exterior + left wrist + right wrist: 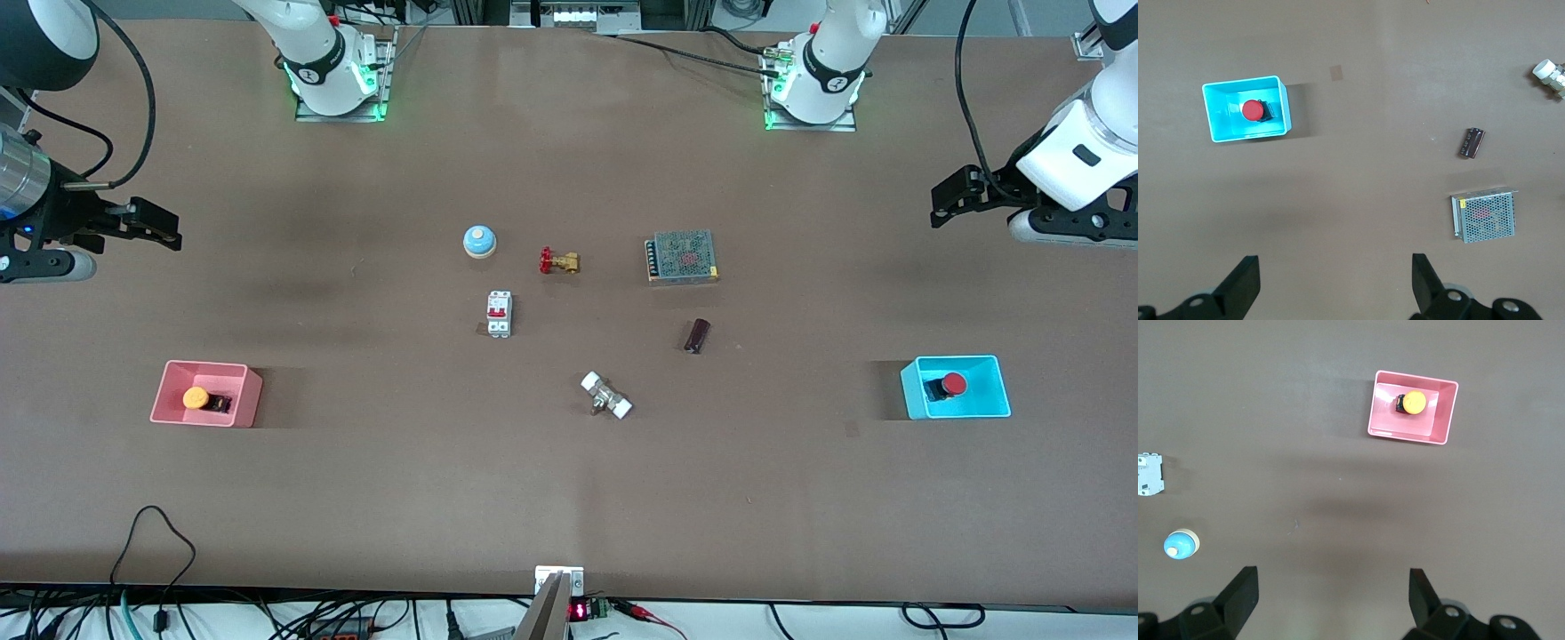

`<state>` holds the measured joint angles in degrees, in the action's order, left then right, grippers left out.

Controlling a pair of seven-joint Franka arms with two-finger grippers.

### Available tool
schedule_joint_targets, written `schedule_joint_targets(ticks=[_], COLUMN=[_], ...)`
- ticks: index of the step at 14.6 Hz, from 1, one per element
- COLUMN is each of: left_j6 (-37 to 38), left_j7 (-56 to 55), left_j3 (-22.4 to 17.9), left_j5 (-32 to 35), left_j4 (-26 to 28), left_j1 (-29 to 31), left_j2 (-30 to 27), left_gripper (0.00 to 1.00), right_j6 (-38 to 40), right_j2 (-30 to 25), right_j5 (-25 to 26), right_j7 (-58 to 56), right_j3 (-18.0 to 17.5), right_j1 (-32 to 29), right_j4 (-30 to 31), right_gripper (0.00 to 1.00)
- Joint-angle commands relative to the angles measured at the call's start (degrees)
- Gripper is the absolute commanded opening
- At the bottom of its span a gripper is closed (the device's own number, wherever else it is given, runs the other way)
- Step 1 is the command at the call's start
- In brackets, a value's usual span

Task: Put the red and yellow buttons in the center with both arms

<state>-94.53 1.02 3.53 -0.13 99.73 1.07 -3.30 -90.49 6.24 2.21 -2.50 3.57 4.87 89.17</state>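
Observation:
The red button (pixel 953 384) lies in a cyan bin (pixel 997 391) toward the left arm's end of the table. It also shows in the left wrist view (pixel 1253 110), in the bin (pixel 1217 127). The orange-yellow button (pixel 196 397) lies in a pink bin (pixel 167 396) toward the right arm's end, and shows in the right wrist view (pixel 1413 403) in the bin (pixel 1383 421). My left gripper (pixel 942 206) hangs open and empty above the table, apart from the cyan bin; its own view (pixel 1336 267) shows bare table between the fingers. My right gripper (pixel 167 229) (pixel 1333 583) is open and empty above the table, apart from the pink bin.
Around the brown table's middle (pixel 569 462) lie a blue dome bell (pixel 479 241), a brass valve with red handle (pixel 558 261), a white breaker (pixel 499 314), a mesh power supply (pixel 682 257), a dark cylinder (pixel 698 335) and a white-ended fitting (pixel 606 396).

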Motion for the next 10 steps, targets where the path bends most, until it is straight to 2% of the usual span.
schedule_joint_targets(ticks=[1,10], left_j6=[0.67,1.19], left_j7=[0.65,0.56], left_j3=[0.16,0.16], left_j5=[1.01,1.01], left_j4=[-0.5,-0.5], left_j1=[-0.02,-0.02], left_j2=[-0.04,-0.04], left_gripper=[1.0,1.0], right_j6=[1.01,0.14], right_j2=[0.18,0.8], right_j5=[0.07,-2.03], right_j7=[0.65,-0.49], right_j3=[-0.23,-0.05], right_j1=[-0.3,-2.31], right_j4=[-0.93,-1.11], right_gripper=[1.0,1.0])
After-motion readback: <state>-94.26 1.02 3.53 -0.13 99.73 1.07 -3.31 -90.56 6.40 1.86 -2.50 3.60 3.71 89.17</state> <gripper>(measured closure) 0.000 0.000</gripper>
